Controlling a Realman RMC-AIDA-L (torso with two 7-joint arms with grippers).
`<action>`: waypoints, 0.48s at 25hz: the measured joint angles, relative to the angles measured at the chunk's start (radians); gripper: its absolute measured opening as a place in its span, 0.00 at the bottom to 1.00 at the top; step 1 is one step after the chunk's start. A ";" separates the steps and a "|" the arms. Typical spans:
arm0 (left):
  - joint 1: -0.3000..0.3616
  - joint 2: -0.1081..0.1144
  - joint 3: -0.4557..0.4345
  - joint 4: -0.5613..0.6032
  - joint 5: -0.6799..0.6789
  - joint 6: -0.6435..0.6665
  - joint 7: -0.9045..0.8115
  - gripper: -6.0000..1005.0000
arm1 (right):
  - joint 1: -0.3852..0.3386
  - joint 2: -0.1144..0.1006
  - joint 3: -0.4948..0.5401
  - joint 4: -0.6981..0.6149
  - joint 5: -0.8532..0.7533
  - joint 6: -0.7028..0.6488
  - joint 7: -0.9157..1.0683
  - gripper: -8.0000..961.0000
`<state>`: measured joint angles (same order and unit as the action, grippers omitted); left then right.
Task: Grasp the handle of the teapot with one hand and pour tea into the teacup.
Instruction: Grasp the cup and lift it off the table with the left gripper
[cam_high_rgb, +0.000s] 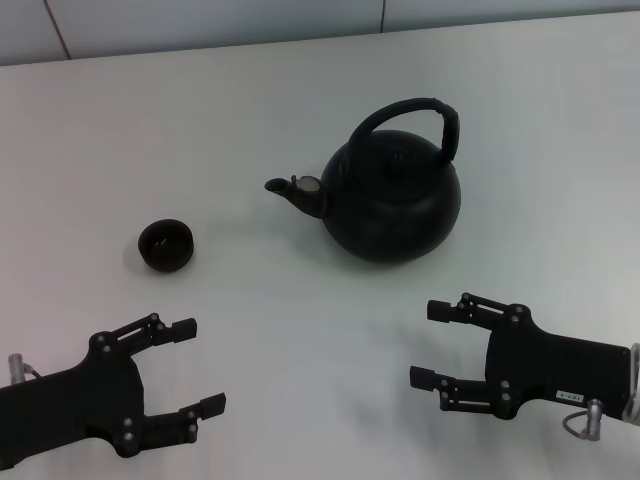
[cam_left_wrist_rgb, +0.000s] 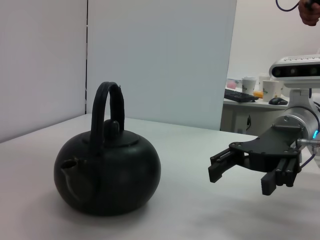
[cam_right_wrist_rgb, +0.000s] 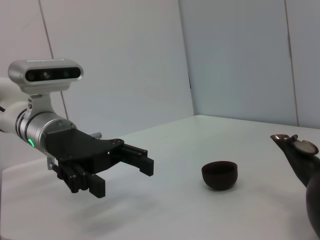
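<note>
The matte black teapot (cam_high_rgb: 392, 197) stands upright on the white table, spout pointing toward the robot's left. Its arched handle (cam_high_rgb: 412, 115) loops over the lid. The tiny black teacup (cam_high_rgb: 166, 245) sits to the left of the spout, apart from it. My left gripper (cam_high_rgb: 198, 365) is open and empty, low at the near left, in front of the teacup. My right gripper (cam_high_rgb: 432, 344) is open and empty at the near right, in front of the teapot. The left wrist view shows the teapot (cam_left_wrist_rgb: 107, 172) and the right gripper (cam_left_wrist_rgb: 240, 177). The right wrist view shows the teacup (cam_right_wrist_rgb: 219, 175) and the left gripper (cam_right_wrist_rgb: 125, 172).
The white table (cam_high_rgb: 300, 330) reaches back to a pale wall along its far edge. In the left wrist view a desk with cups and a keyboard (cam_left_wrist_rgb: 240, 95) stands beyond the table.
</note>
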<state>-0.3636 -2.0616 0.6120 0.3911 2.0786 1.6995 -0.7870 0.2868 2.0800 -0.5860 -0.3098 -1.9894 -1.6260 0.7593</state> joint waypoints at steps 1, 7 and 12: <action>0.000 0.000 0.000 0.000 0.000 0.000 0.000 0.86 | 0.000 0.000 0.000 0.000 0.000 0.000 0.000 0.85; 0.000 0.000 0.000 0.000 -0.003 0.000 0.000 0.85 | 0.000 0.000 0.000 0.000 0.000 0.000 0.000 0.85; 0.000 0.000 -0.001 0.000 -0.004 0.002 0.000 0.85 | 0.000 0.000 0.000 0.000 0.000 0.000 0.000 0.85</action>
<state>-0.3635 -2.0616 0.6111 0.3912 2.0751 1.7013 -0.7870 0.2868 2.0801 -0.5860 -0.3098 -1.9894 -1.6260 0.7593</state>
